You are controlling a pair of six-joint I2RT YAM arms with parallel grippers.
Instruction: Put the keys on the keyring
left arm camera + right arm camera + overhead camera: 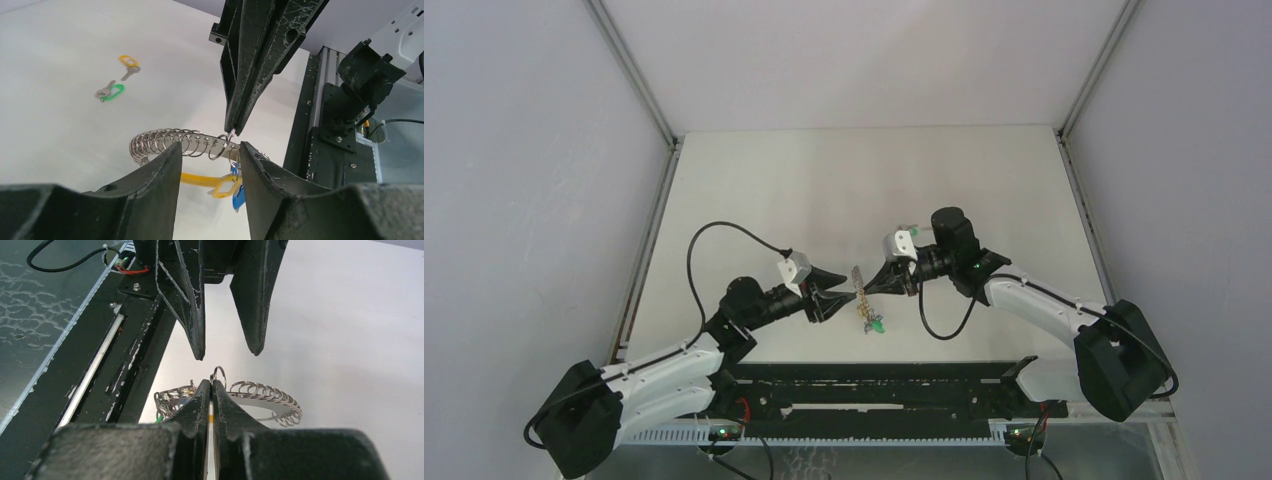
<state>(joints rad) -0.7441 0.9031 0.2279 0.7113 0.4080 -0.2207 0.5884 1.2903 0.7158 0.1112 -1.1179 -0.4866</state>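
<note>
Currently: black right gripper [211, 385], tips pressed together on one small loop; black left gripper [209, 150], spread, straddling the coil. Silvery-coil-and-yellow-band keyring [165, 140], hanging between both tips: light, floppy, best pinched by a loop. Green-headed key [111, 92], orange-tan-headed key [129, 62], loose beyond left gripper.

Two keys [111, 92] lie on table [50, 130] near the keyring [170, 141].

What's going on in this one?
The right tool is shut on a small loop of the keyring, holding it above the table. The left tool faces it with jaws apart, gripping nothing. A blue key hangs from the ring; a green key and a yellow key lie loose on the table.
</note>
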